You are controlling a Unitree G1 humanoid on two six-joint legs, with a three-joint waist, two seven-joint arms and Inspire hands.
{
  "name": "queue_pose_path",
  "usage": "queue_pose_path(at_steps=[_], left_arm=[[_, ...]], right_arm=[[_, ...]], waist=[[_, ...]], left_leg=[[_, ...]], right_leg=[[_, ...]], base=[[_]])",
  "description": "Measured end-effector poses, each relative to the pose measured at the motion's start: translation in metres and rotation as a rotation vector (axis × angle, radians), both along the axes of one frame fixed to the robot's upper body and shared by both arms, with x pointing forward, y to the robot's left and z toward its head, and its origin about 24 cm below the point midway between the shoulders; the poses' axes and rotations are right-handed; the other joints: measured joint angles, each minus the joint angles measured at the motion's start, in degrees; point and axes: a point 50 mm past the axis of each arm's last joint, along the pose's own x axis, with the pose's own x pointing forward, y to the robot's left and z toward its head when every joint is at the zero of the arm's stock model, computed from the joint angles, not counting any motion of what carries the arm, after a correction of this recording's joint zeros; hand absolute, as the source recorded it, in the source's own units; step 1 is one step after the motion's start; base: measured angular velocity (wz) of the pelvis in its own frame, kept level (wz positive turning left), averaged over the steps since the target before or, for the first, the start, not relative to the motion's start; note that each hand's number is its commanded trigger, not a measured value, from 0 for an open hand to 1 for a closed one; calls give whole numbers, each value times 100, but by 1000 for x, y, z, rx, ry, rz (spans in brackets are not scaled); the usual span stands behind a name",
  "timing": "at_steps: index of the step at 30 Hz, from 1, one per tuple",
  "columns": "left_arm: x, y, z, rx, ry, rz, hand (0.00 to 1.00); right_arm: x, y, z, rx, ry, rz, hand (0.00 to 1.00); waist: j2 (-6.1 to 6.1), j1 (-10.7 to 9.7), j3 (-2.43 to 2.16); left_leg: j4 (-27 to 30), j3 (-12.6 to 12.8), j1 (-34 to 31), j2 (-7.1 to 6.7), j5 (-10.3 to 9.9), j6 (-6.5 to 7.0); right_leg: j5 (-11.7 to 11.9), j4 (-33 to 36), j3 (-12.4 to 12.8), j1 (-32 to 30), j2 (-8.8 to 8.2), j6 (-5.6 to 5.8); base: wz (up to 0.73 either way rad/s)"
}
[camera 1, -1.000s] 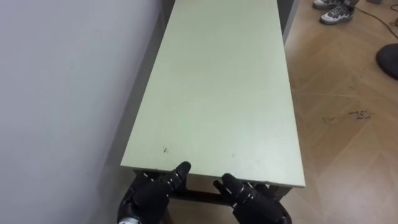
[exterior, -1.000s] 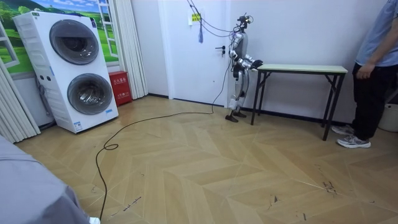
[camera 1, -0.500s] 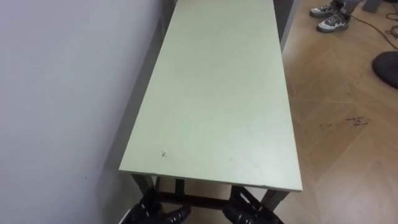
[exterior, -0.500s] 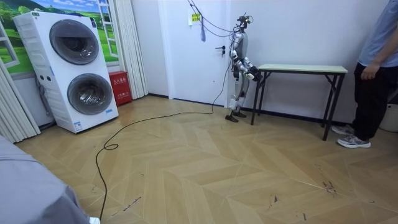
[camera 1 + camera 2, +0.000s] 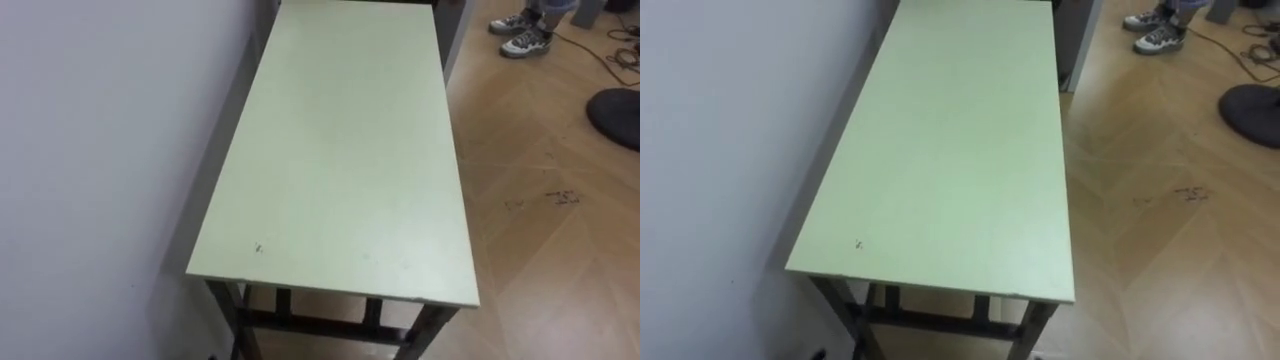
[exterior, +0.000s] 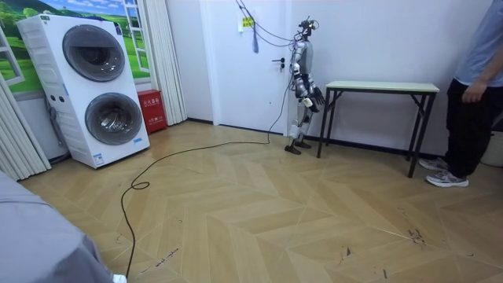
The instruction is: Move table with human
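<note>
Room view: table [image 6: 381, 86] stands by the wall, right of centre. Hands [image 6: 316, 97] have dropped from its near edge; finger state indiscernible. Person [image 6: 471, 102] waits beyond the far end. Table unheld.

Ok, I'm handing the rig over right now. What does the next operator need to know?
Left hand and right hand: low in front of the robot at the table's near end, off the tabletop.
Table: standing on its legs along the wall, top bare.
Person: standing by the far end, no hand on the table.
Stage: nobody holds the table, which fits both a table waiting to be lifted and one just set down. Check with the person before any grasp.
</note>
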Motion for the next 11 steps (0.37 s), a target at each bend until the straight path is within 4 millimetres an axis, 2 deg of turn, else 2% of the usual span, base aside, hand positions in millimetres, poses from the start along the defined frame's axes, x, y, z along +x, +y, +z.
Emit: queue_pose_path(at_steps=[9, 11], left_arm=[[-31, 18, -10, 112, 155, 119, 0], [-34, 19, -12, 140, 181, 109, 0]], right_arm=[[-35, -3, -10, -50, 183, -8, 0], [-36, -3, -11, -47, 189, -22, 0]], waist=[[7, 0, 22], [-6, 4, 29]], left_leg=[[1, -23, 7, -8, -10, -35], [-3, 5, 11, 5, -7, -41]], right_leg=[[-1, -97, 62, 24, 17, 0], [-2, -104, 131, 14, 34, -3]], base=[[1], [-7]])
